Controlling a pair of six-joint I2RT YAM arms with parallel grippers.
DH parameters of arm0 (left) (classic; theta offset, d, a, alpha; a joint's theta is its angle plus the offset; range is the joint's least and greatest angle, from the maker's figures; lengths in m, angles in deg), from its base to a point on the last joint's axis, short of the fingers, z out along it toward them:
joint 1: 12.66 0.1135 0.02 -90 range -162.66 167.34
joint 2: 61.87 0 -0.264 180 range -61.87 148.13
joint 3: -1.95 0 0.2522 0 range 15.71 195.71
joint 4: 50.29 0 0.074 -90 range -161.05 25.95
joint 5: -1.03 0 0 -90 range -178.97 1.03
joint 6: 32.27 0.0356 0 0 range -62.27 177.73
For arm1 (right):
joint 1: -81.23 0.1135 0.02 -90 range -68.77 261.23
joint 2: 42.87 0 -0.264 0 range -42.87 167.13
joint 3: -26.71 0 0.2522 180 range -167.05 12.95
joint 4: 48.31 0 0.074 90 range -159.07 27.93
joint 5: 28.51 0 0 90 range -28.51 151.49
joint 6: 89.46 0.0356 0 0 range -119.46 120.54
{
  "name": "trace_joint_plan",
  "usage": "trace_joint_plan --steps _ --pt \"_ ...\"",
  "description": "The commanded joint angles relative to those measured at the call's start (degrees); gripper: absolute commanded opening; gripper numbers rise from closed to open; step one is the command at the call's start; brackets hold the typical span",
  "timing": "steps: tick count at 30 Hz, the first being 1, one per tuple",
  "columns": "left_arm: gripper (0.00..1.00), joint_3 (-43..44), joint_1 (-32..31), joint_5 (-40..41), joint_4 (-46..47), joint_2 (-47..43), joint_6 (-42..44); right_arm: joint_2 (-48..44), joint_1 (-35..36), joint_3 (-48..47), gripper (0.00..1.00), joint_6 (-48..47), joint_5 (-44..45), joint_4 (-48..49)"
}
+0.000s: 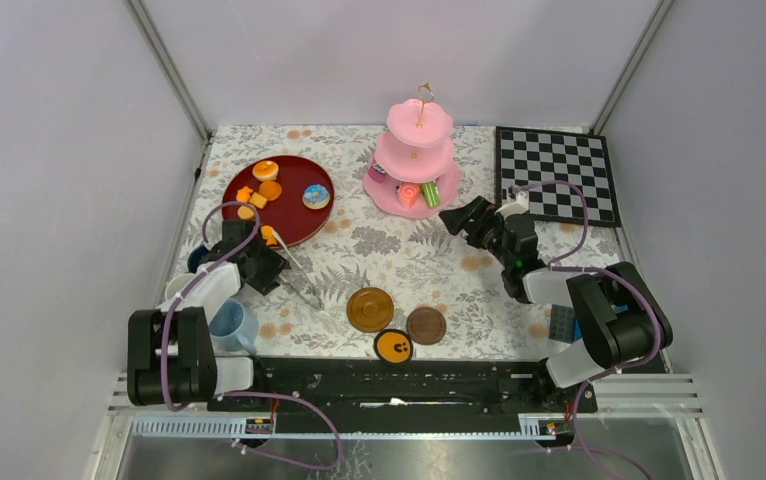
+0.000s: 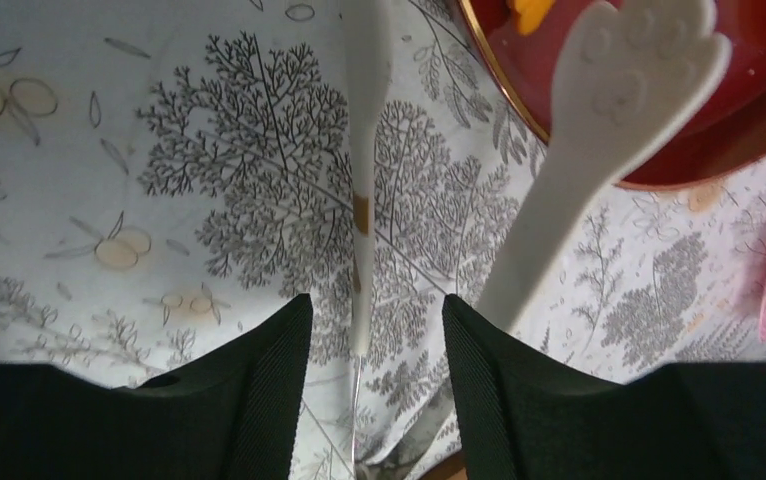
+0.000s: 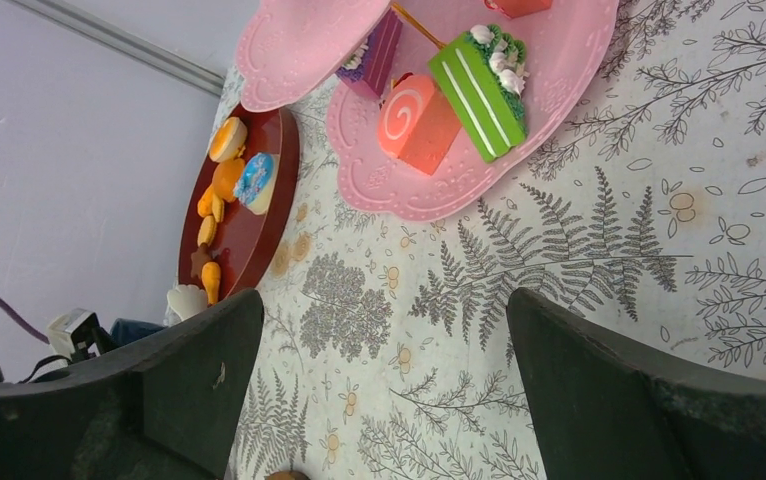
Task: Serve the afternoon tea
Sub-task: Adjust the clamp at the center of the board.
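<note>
- Left gripper (image 2: pixel 376 310): jaws roughly half open. One thin arm of the white plastic tongs (image 2: pixel 599 120) runs up between the fingers with a gap on both sides. The broad spoon-shaped arm slants off past the right-hand finger toward the upper right of the wrist view. Can't tell if anything's actually pinched; looks like not.
- That broad tong tip sits over the rim of the dark red round tray (image 2: pixel 749 110), upper right in that view. Everything's on a leaf-print tablecloth (image 2: pixel 109 150).
- Right gripper (image 3: pixel 384 300): jaws spread wide with nothing between them, hanging over bare cloth just below the stand.
- Pink three-tier scalloped cake stand (image 3: pixel 409 195), top middle in the overhead view. Its bottom tier holds a green striped cake slice (image 3: pixel 479 95), a pink swirl roll slice (image 3: pixel 414 125) and a purple slice (image 3: pixel 374 55).
- The tray, upper left overhead, has small orange pastries (image 1: pixel 259 190) and a blue-iced one (image 1: pixel 315 196).
- Brown round saucers (image 1: pixel 370 309) sit bottom centre overhead, and a light-blue cup (image 1: pixel 231 326) sits lower left by the left arm's base.
</note>
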Motion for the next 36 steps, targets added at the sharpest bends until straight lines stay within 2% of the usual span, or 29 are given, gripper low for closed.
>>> trace_joint_plan --steps 1,7,12,14,17,19,23,26,30,36 --pt "0.51 0.57 -0.43 2.11 7.44 4.99 -0.44 -2.63 2.45 -3.23 0.99 -4.37 0.88 -2.54" --pt "0.25 -0.27 -0.6 1.76 10.64 8.52 1.99 -4.21 12.0 -7.81 0.98 -13.17 7.88 -8.69" --pt "0.1 -1.56 -0.74 -0.49 10.28 3.35 4.67 -1.36 18.87 -10.47 0.99 -12.99 6.43 -5.97" --pt "0.0 -1.89 -1.09 -1.23 9.16 -0.28 6.22 1.02 22.24 -12.22 0.99 -11.95 5.89 -4.58" --pt "0.0 -1.26 -3.98 1.61 5.98 -7.24 8.36 4.79 28.21 -16.28 0.99 -11.59 8.01 -5.7" --pt "0.0 0.01 -8.12 4.59 3.39 -11.23 8.95 7.07 31.5 -19.01 0.99 -11.62 9.24 -7.27" --pt "0.0 3.21 -11.91 7.52 -0.66 -14.88 8.99 10.77 37.27 -24.06 0.94 -14.55 11.48 -10.08" --pt "0.0 4.89 -13.09 7.02 -0.2 -15.38 11.02 13.07 37.9 -25.09 0.92 -13.36 6.68 -6.65" --pt "0.0 6.41 -14.13 4.26 1.9 -14.49 14.2 17.13 38.03 -26.97 0.82 -9.61 0.52 -2.41" --pt "0.0 6.47 -17.09 6.5 1.03 -14.23 12.37 19.81 39.39 -29.95 0.78 -11.33 7.75 -8.14"
